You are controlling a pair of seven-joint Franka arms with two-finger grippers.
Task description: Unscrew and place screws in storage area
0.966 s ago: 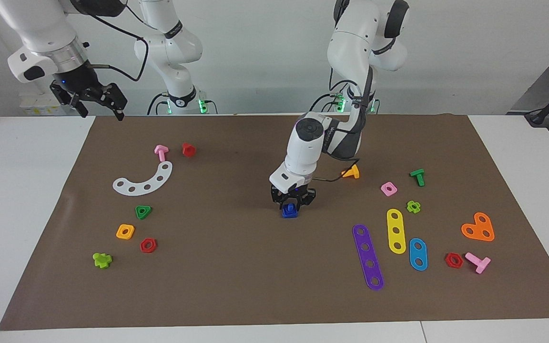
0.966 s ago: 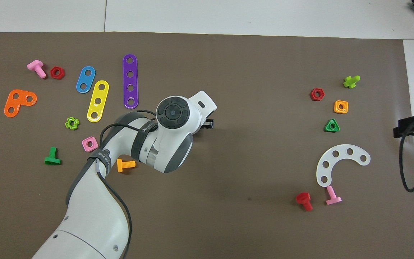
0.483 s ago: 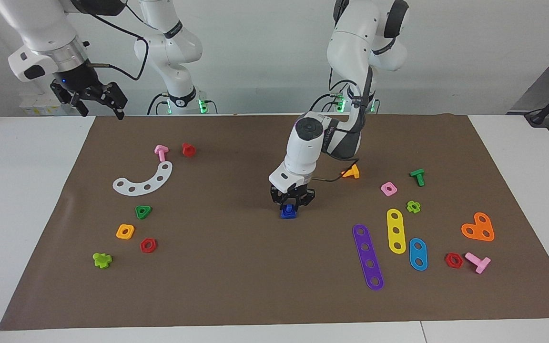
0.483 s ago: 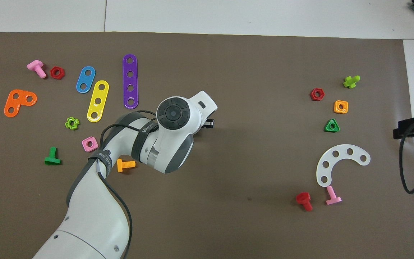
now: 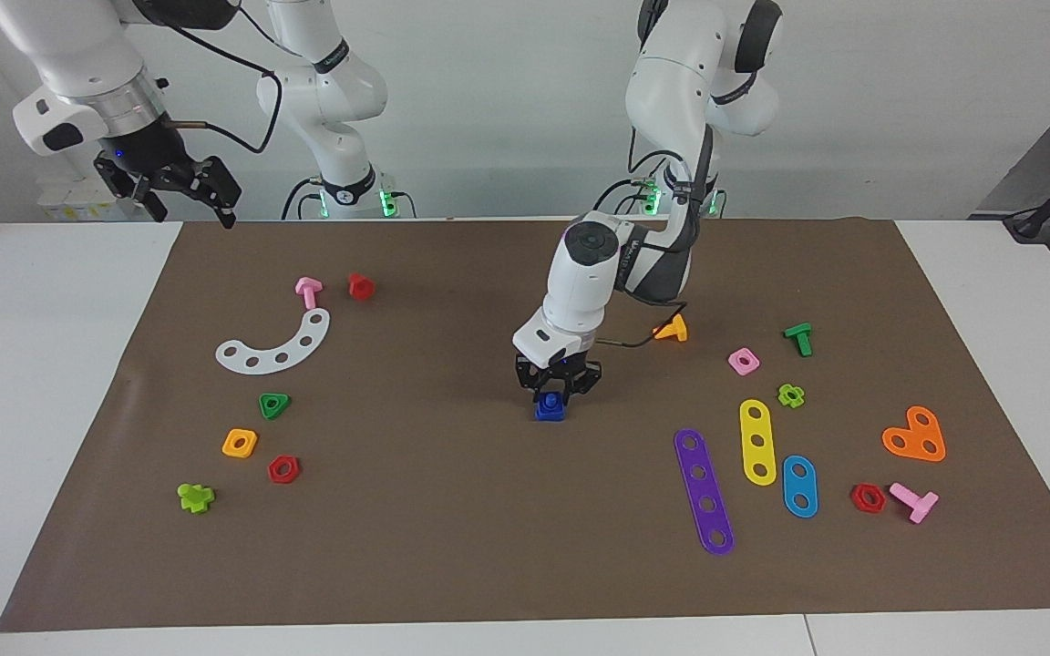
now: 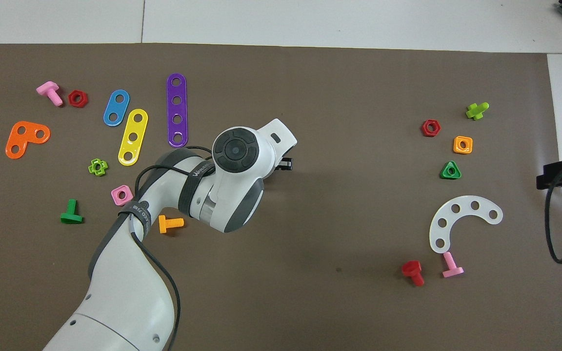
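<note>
The royal-blue bolt (image 5: 550, 399) stands upright in a blue square nut (image 5: 550, 414) at the middle of the brown mat (image 5: 452, 510). My left gripper (image 5: 551, 394) points straight down over them, its fingers shut on the bolt's upper part, and the nut rests on the mat. In the overhead view the left arm's wrist (image 6: 234, 151) hides both the bolt and the nut. My right gripper (image 5: 191, 206) waits open and empty, raised over the middle of the mat's edge at the right arm's end.
Toward the left arm's end lie an orange bolt (image 5: 672, 329), a pink nut (image 5: 744, 361), a green bolt (image 5: 799, 338) and purple (image 5: 704, 491), yellow (image 5: 757, 441) and blue (image 5: 799, 486) strips. Toward the right arm's end lie a white curved plate (image 5: 275, 344), a red bolt (image 5: 361, 286) and several nuts.
My left wrist has barely moved, and its gripper has just closed on the blue bolt. The right gripper has drifted slightly.
</note>
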